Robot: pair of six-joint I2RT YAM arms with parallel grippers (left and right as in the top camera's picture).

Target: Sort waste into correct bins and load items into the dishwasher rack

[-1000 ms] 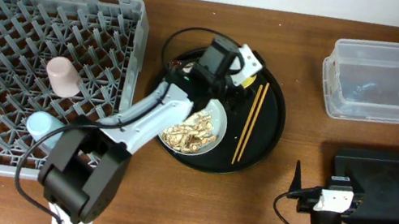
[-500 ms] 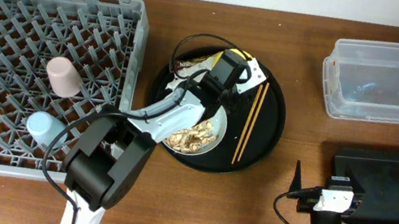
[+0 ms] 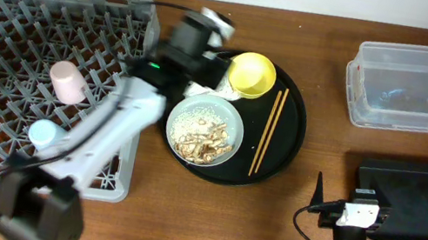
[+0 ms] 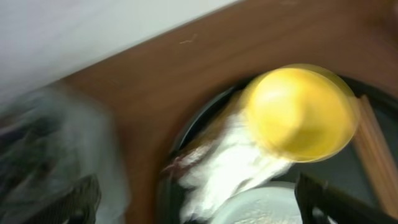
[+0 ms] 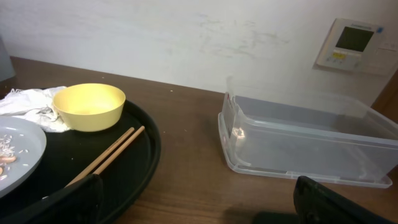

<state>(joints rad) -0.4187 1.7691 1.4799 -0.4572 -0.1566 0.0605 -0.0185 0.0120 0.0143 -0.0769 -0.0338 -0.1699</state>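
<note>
**Left arm swings off the yellow bowl, claw released**

Since a second ago the left arm has pulled away from the middle of the round black tray (image 3: 288,124) and now reaches over the right edge of the dishwasher rack (image 3: 0,29), so the yellow bowl (image 3: 252,74) it was covering is in plain sight. The left gripper (image 4: 198,186) is released. Its wrist view is blurred, but the fingers stand wide apart at the bottom corners with nothing between them.

The yellow bowl sits upright at the back of the round tray, just beside the crumpled napkin (image 5: 28,102). In front of both is the grey-green dish (image 3: 236,117), holding rice and brownish scraps (image 3: 204,136). The chopsticks (image 3: 269,130) lie side by side on the tray to the dish's right.

The pink cup (image 3: 66,81) and the light blue cup (image 3: 44,134) are in the rack among the pegs.

The right gripper (image 5: 198,186) hangs low over the table (image 3: 204,224) at the near right with its jaws spread and nothing in them. The shallow black tray (image 3: 420,205) is just beside it, and the clear tub (image 3: 412,124) sits farther back.
</note>
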